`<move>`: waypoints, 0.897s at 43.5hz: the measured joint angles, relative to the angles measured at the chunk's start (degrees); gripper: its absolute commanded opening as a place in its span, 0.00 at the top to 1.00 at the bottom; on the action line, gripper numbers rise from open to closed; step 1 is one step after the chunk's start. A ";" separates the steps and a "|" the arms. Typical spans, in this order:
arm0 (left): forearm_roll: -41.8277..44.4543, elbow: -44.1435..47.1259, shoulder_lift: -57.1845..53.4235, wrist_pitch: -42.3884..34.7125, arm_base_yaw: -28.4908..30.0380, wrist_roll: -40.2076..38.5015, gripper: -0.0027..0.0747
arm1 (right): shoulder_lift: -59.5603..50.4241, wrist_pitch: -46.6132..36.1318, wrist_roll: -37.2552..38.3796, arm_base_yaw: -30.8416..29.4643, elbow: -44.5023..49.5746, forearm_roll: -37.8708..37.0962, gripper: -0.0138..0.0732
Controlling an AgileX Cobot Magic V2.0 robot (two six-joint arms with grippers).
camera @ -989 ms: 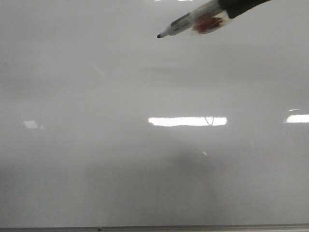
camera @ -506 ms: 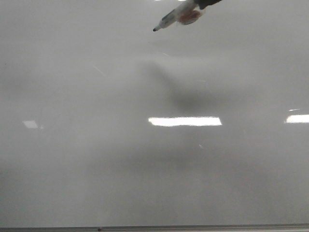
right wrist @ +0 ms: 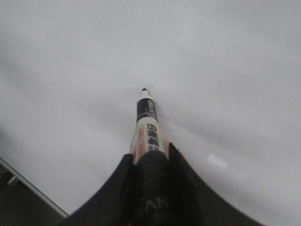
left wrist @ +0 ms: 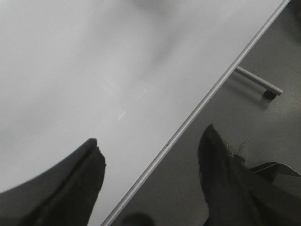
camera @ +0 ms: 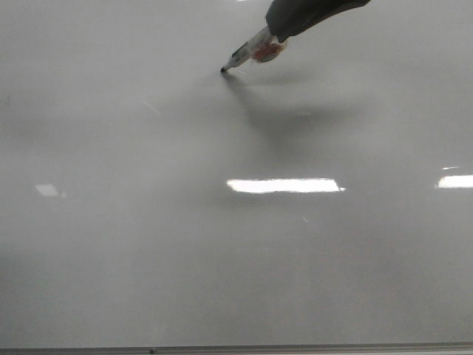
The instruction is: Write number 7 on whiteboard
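Note:
The whiteboard [camera: 148, 244] is glossy pale grey and fills the front view; it also shows in the left wrist view [left wrist: 70, 70] and the right wrist view [right wrist: 225, 56]. No number 7 shows on it. My right gripper [camera: 277, 33] [right wrist: 150, 153] comes in from the upper right, shut on a marker [camera: 247, 54] [right wrist: 148, 125] with a white and red barrel and a black tip. The tip [camera: 223, 70] meets the board at the upper middle. My left gripper [left wrist: 150, 146] is open and empty, straddling the board's metal edge [left wrist: 202, 101].
Bright light reflections [camera: 284, 186] lie across the board's middle and right. The thin metal bottom edge [camera: 236, 349] runs along the front. Beyond the edge in the left wrist view is a dark floor with a metal stand leg [left wrist: 258, 82].
My right gripper has moved the marker down and left. The tip was off the board near the top and now rests against the board, meeting its shadow.

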 measured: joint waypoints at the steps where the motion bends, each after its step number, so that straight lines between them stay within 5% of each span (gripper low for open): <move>1: 0.00 0.00 0.00 0.00 0.00 0.00 0.42 | 0.00 -0.03 0.00 -0.10 0.00 0.00 0.91; 16: -0.02 0.00 0.00 -0.07 0.00 0.00 0.42 | -1.83 7.33 -0.34 -6.82 -0.48 -0.52 0.91; 39: -0.22 0.00 0.00 -2.61 0.00 0.00 0.42 | 6.46 17.29 -3.83 -2.07 -0.55 -1.65 0.91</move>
